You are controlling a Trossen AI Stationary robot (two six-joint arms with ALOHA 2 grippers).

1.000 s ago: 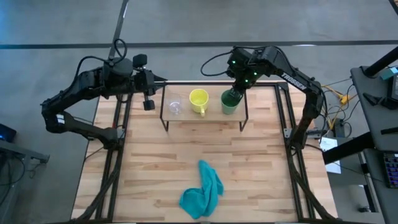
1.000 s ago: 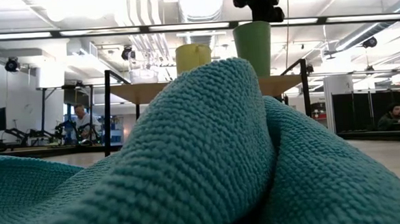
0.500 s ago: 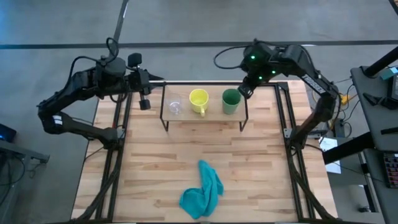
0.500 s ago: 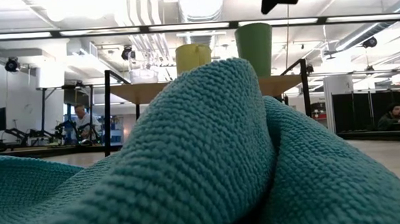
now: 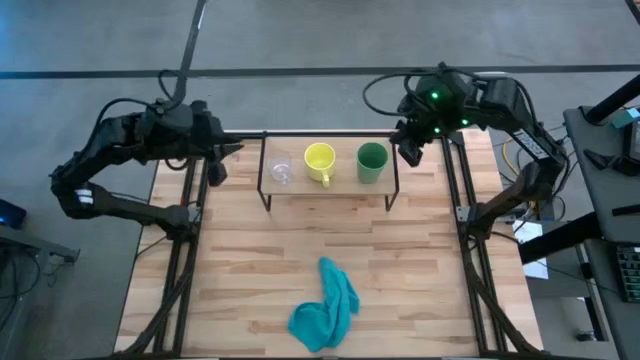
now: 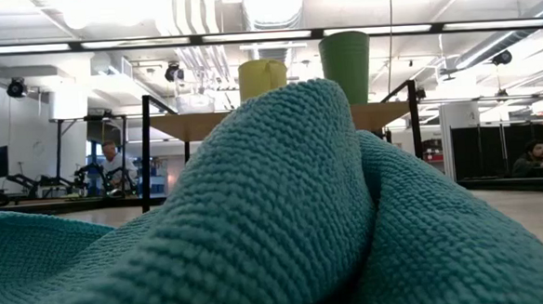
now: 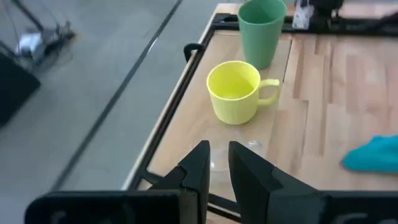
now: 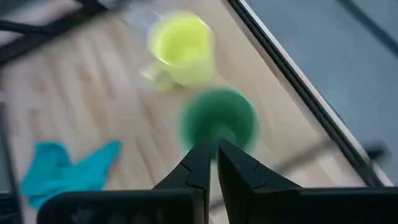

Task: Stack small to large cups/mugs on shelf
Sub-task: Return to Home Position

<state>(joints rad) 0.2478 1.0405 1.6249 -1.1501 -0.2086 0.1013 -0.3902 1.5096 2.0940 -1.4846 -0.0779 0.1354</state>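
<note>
On the low shelf (image 5: 340,188) three vessels stand upright in a row on their bases: the clear glass cup (image 5: 282,170), the yellow mug (image 5: 320,160) and the green cup (image 5: 371,161). My left gripper (image 5: 213,168) hangs off the shelf's left end, its fingers almost together, looking along the row (image 7: 219,155). My right gripper (image 5: 408,150) hovers just past the shelf's right end, above and beside the green cup (image 8: 219,118), fingers together (image 8: 214,152). Neither touches anything.
A crumpled teal cloth (image 5: 325,305) lies on the wooden table near its near edge and fills most of the low view (image 6: 275,217). Black frame rails run along the table's left and right sides. Bare wood lies between shelf and cloth.
My right gripper has risen off the green cup and drawn back toward the table's right far corner; the cup stays standing on the shelf. My left gripper has pulled away from the shelf toward the table's left edge.
</note>
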